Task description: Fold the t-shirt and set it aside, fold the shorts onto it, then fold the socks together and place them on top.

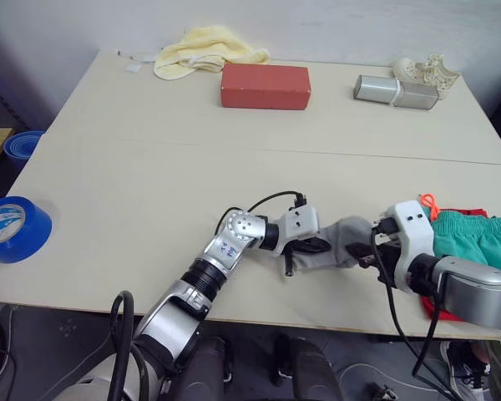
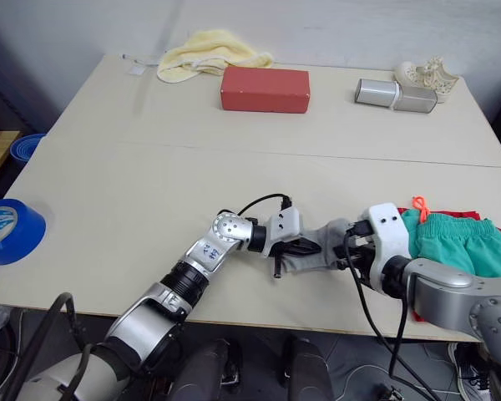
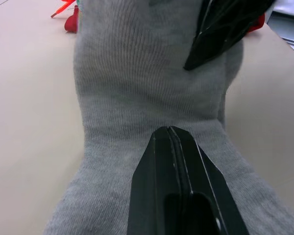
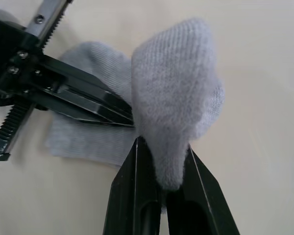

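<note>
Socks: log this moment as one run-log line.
stage: folding socks | left gripper: shut, pressing socks on table | right gripper: shut on raised sock end | shorts: folded beside them

The right gripper (image 4: 162, 188) pinches a raised fold of the grey socks (image 4: 174, 105) between its two black fingers. The rest lies flat on the pale table (image 4: 255, 73) — the left gripper (image 4: 115, 110) presses there, fingers together.
</note>
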Tool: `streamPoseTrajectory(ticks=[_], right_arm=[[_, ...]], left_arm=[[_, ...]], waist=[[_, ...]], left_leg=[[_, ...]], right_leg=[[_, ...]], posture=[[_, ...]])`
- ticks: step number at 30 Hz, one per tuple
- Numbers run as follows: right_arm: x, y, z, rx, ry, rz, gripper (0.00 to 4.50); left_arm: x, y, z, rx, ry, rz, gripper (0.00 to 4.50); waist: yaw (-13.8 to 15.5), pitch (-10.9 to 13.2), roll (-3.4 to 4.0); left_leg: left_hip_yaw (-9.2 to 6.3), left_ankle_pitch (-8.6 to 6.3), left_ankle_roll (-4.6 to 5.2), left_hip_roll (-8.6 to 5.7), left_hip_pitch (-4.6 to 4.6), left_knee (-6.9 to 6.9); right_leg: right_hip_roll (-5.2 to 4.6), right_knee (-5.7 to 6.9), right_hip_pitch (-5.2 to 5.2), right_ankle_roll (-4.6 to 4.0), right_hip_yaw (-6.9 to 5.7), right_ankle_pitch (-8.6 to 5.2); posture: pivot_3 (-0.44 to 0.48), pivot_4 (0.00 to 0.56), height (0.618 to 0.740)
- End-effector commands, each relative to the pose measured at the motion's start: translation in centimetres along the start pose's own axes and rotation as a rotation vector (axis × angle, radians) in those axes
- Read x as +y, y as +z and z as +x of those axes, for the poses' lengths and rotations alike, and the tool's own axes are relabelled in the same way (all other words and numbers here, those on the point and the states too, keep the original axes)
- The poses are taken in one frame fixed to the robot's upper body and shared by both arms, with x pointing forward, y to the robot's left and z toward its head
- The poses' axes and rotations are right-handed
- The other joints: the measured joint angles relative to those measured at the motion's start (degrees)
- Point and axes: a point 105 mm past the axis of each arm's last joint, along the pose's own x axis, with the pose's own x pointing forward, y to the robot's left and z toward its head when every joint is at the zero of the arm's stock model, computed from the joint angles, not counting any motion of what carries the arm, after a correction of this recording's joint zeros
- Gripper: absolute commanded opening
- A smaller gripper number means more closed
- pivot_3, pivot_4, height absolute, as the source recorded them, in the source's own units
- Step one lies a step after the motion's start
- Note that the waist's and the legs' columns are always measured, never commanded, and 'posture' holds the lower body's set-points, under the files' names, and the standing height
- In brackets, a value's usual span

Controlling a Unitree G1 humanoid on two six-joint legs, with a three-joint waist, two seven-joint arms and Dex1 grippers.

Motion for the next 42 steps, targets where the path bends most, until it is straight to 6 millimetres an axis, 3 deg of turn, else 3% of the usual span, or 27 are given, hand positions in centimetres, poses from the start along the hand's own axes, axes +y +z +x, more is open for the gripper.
streamPoseTrajectory(ticks=[1,6,13,21,26,33,38,39,42], right_arm=[[1.3,0.4,0.4,-0.021,0.029,-0.003,0.01],[2.8,0.0,1.4,-0.026,0.054,0.015,0.01],[3.1,-0.8,2.8,-0.028,0.030,0.026,0.01],[1.9,-2.4,3.7,0.010,-0.014,0.023,0.01],[2.2,-2.2,4.0,-0.006,0.014,0.020,0.01],[3.1,-1.5,4.4,-0.017,0.061,-0.009,0.01],[3.6,-1.2,4.3,-0.040,0.104,-0.001,0.01],[4.2,-0.9,4.3,-0.051,0.142,0.006,0.58],[4.8,-0.1,4.1,-0.089,0.182,-0.035,1.55]], left_arm=[[0.0,0.7,0.0,-0.018,0.003,0.006,0.00],[-0.3,0.0,-0.2,0.006,0.004,-0.012,0.00],[-0.3,-0.7,-1.1,0.013,0.012,-0.023,0.00],[0.0,1.1,-5.1,-0.108,-0.045,-0.044,0.00],[-0.3,0.0,-7.0,-0.065,-0.061,-0.057,0.00],[0.2,-2.0,-6.8,0.003,0.027,-0.040,0.00],[0.1,-2.1,-6.5,-0.020,0.060,-0.069,0.00],[0.0,-2.2,-6.5,-0.021,0.062,-0.071,0.00],[0.1,-2.4,-6.7,-0.021,0.076,-0.071,0.00]], waist=[[0.0,0.0,0.00],[0.0,0.0,0.00],[-0.1,0.0,0.02],[-0.2,0.0,0.03],[-0.1,0.0,0.03],[-0.2,0.0,0.03],[-0.2,0.0,0.03],[-0.3,0.0,0.03],[-0.2,0.0,0.03]], left_leg=[[0.00,0.01,-0.01,0.00,0.00,0.00],[0.02,0.03,-0.05,0.00,-0.02,0.00],[0.02,0.03,-0.05,0.00,0.01,-0.01],[0.02,0.04,-0.08,0.01,0.01,-0.01],[0.02,0.04,-0.08,0.01,0.02,0.02],[0.02,0.04,-0.08,0.01,0.03,0.01],[0.02,0.04,-0.08,0.01,0.04,0.00],[0.02,0.03,-0.08,0.01,0.04,-0.01],[0.02,0.03,-0.08,0.01,0.05,-0.01]], right_leg=[[0.00,0.00,0.00,0.00,0.00,0.00],[0.00,-0.02,0.00,0.00,-0.02,0.00],[0.02,0.02,0.00,0.00,-0.01,0.00],[0.02,0.07,-0.02,-0.03,-0.01,-0.02],[0.01,0.07,0.01,-0.03,-0.01,-0.02],[0.01,0.10,0.00,-0.03,0.01,-0.02],[0.01,0.09,0.00,-0.04,0.01,-0.02],[0.01,0.09,0.00,-0.04,0.02,-0.02],[0.01,0.10,0.00,-0.04,0.01,-0.02]], posture=[[0.000,0.150,0.740],[0.000,0.150,0.740],[0.000,0.150,0.740],[0.000,0.150,0.740],[0.000,0.150,0.740],[0.000,0.150,0.740],[0.000,0.150,0.740],[0.000,0.150,0.740],[0.000,0.150,0.740]])
